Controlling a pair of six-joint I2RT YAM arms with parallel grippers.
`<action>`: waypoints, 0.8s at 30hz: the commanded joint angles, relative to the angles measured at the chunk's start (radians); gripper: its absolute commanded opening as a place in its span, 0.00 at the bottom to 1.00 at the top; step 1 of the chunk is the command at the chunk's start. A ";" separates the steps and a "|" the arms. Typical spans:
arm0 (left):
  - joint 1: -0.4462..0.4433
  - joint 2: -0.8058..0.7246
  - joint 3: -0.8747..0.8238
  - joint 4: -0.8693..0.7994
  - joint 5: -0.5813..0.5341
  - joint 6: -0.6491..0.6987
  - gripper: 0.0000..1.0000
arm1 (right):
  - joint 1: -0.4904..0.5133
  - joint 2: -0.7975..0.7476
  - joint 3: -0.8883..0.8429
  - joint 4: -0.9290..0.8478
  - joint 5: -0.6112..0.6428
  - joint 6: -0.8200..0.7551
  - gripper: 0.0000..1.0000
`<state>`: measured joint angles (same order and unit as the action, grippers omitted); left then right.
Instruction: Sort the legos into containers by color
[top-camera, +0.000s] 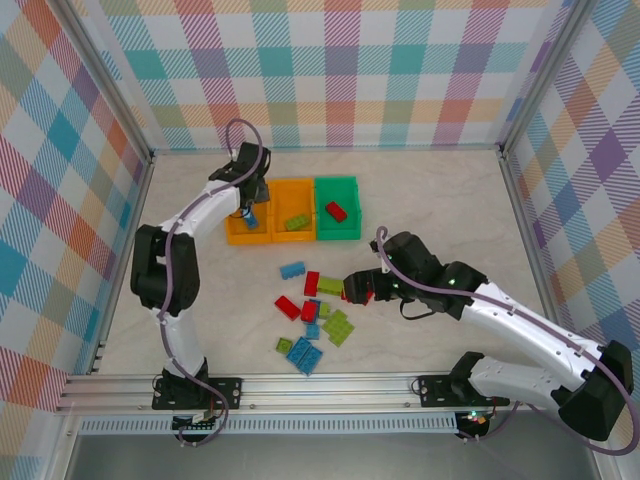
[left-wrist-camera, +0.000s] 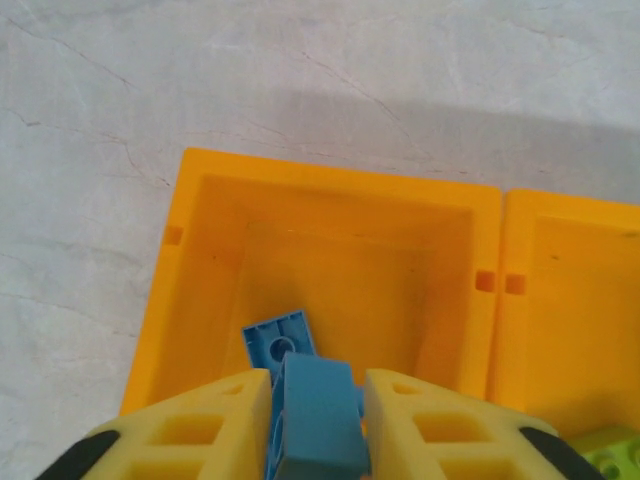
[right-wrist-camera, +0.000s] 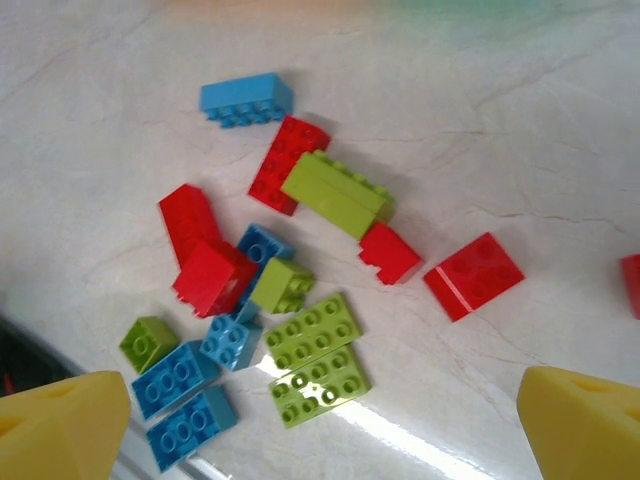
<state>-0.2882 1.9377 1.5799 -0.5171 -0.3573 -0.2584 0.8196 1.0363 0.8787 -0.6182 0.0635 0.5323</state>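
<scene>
**Blue brick between the left fingers over the left orange bin; other bricks loose on the table**

A blue brick (left-wrist-camera: 315, 430) is seen between the fingers of the left gripper (left-wrist-camera: 318, 380), above the inside of the left orange bin (left-wrist-camera: 330, 230). Both finger faces are touched or nearly touched by it, and it cannot be told whether it is clamped or already let go. A paler blue piece (left-wrist-camera: 278, 340) is shown just beyond it, underside up; whether it is part of the same brick cannot be told.

The middle orange bin (top-camera: 293, 184) is set against the left one, and a lime brick (top-camera: 296, 222) is contained in it. A red brick (top-camera: 336, 210) is lying in the green bin (top-camera: 338, 236), which is placed at the right end of the row.

The loose legos (right-wrist-camera: 310, 335), in blue, red and lime, are scattered in a cluster on the table (top-camera: 440, 200), between the bins and the arm bases.

The right gripper (top-camera: 352, 290) is held at the cluster's right edge, jaws spread wide and nothing gripped. Its fingertips (right-wrist-camera: 70, 420) are seen at the lower corners of the right wrist view.
</scene>
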 joint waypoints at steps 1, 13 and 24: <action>0.017 0.003 0.055 0.007 0.009 0.004 0.39 | 0.001 -0.049 0.012 -0.057 0.171 0.102 1.00; -0.124 -0.404 -0.090 -0.023 0.233 0.035 0.54 | -0.252 -0.014 -0.085 -0.012 0.164 0.256 1.00; -0.476 -0.826 -0.377 -0.061 0.408 0.507 0.78 | -0.385 0.391 -0.003 -0.007 0.054 0.508 0.95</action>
<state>-0.7490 1.1553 1.2903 -0.5266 -0.0677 0.0612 0.4389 1.3556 0.8185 -0.6041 0.1585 0.9478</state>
